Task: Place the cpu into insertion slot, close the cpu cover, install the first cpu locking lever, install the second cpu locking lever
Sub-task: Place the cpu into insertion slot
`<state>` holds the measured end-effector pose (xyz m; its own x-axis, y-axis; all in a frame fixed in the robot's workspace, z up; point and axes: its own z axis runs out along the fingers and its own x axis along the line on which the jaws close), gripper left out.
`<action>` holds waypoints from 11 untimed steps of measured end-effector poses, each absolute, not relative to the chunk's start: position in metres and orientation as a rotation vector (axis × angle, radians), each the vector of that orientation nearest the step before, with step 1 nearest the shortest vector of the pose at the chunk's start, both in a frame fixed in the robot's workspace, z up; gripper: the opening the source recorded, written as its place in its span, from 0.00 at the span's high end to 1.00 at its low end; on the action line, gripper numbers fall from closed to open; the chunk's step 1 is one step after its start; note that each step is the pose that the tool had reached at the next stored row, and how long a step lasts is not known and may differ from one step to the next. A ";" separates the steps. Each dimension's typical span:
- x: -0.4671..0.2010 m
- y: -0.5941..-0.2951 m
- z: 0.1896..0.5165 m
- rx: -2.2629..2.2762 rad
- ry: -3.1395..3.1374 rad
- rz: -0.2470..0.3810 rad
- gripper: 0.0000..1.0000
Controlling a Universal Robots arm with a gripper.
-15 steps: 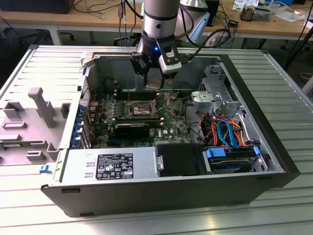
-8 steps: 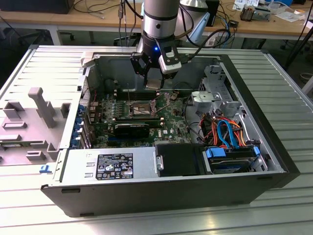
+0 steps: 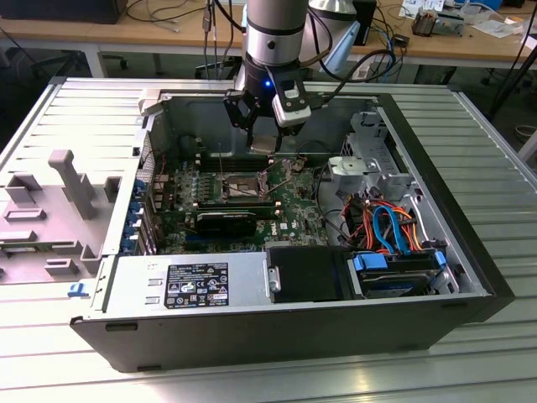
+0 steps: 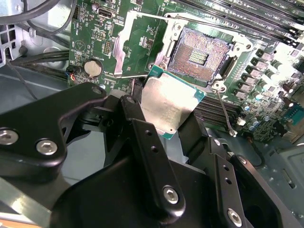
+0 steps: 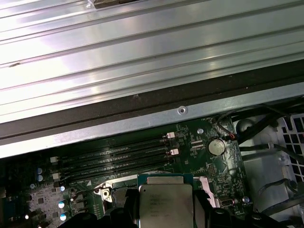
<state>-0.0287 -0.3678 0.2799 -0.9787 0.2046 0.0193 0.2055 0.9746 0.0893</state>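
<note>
gripper (image 4: 167, 124): clenched on the cpu's two side edges
cpu (image 4: 167, 102): held tilted in the air over the board (image 4: 95, 33), near the slot and not touching it; lower edge visible between the fingers
slot (image 4: 199, 52): bare, contacts exposed
cover (image 4: 118, 53): swung open beside the slot
lever (image 4: 226, 114): thin wire, loose; far end hard to make out

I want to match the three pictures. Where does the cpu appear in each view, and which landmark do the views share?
Exterior view: the cpu hangs in the gripper over the open case.
Second wrist view: the cpu, tilted, near the bare insertion slot.
First wrist view: the cpu beside the memory slots.
Shared landmark: the green motherboard.
</note>
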 end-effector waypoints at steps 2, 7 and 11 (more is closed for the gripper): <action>-0.029 -0.368 0.280 -0.326 -3.111 -0.142 0.45; -0.029 -0.368 0.280 -0.331 -3.111 -0.142 0.45; -0.029 -0.368 0.280 -0.334 -3.111 -0.142 0.45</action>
<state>-0.0287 -0.3678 0.2798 -0.9772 0.2116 0.0193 0.2124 0.9731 0.0893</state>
